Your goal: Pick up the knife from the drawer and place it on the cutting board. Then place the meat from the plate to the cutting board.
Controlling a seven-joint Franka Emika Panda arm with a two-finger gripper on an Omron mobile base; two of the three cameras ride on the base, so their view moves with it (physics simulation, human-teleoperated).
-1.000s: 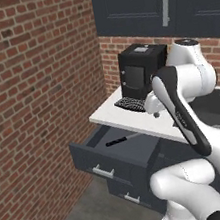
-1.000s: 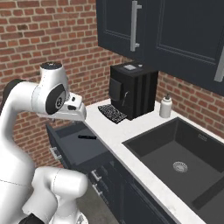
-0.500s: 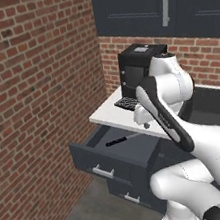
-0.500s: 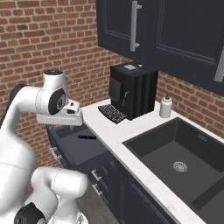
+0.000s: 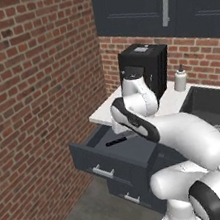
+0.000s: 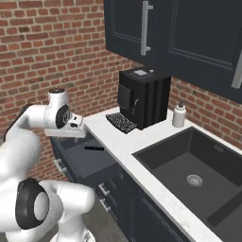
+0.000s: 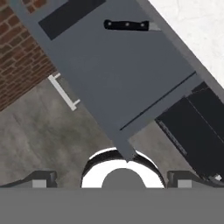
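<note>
So your drawer (image 5: pixel 124 152) was pulled out under the white counter (image 6: pixel 118 139), and the knife (image 7: pixel 131 25) was lying flat on the drawer floor, black handle pointing away from the counter edge and the blade end tucked right at that edge. From the left base camera you could see it as a dark sliver (image 5: pixel 116 141) near the back of the drawer, just beside the hand. From the right base camera it was a short dark bar (image 6: pixel 94 148) in the drawer, just below the hand.

Your claw (image 7: pixel 111 181) was released, fingers spread wide at the bottom corners of the hand camera, nothing between them. It was hanging above the open drawer looking down, and the knife sat well toward the top of that picture, so it was apart from the fingertips, no contact. The drawer's silver bar handle (image 7: pixel 63 92) showed on the front, with the grey floor (image 7: pixel 39 131) beyond it.

On the counter you had the black coffee machine (image 6: pixel 144 97) against the brick wall (image 5: pixel 32 84), a small white bottle (image 6: pixel 178 115) next to it, and the dark sink (image 6: pixel 194 170) further along.
</note>
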